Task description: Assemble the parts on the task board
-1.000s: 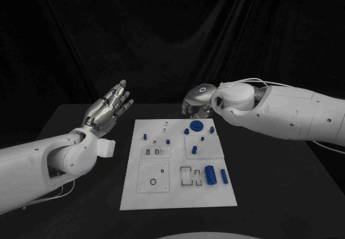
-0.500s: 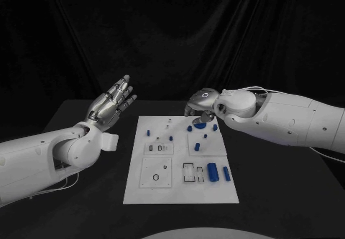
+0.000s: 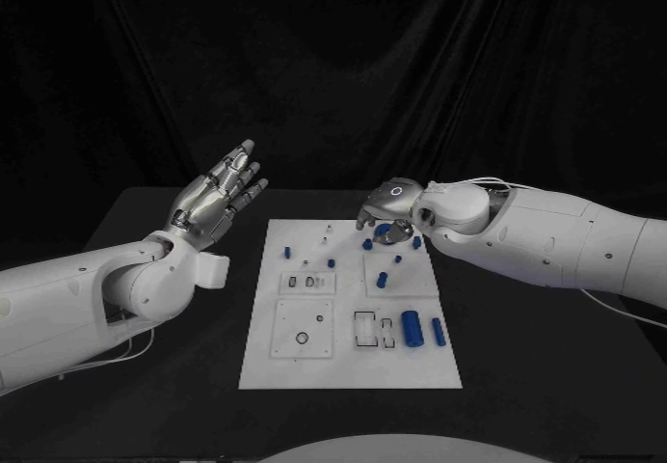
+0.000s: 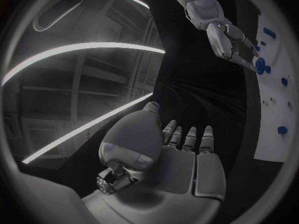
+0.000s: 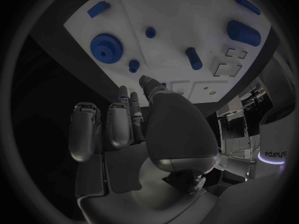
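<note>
One second is enough for the right robot hand point(image 3: 387, 206) to drop lower over the far end of the task board point(image 3: 348, 371); it now hangs above the blue gear point(image 5: 107, 47) at the board's far right corner. In the right wrist view its fingers point(image 5: 118, 124) are partly curled and slightly apart, nothing between them, pointed toward the gear and the small blue pegs point(image 5: 150, 32) next to it. Whether a fingertip touches the gear, I can't tell.

Left robot hand point(image 3: 216, 199) barely shifts: raised off the desk point(image 3: 542, 347) to the left of the board's far end, palm flat, fingers straight and spread, holding nothing.

Parts on the board look unmoved. Large blue cylinder point(image 3: 411, 328) and the slimmer blue pin point(image 3: 437, 332) lie near the board's near right side, beside the rectangular cut-outs point(image 3: 364, 329). Black ring point(image 3: 301, 339) sits on the near left plate.

Read: right hand is closing in for a pick at the gear end. No part grasped yet, assembly looks barely started. Next move needs a clean pinch without knocking the neighbouring pegs.
</note>
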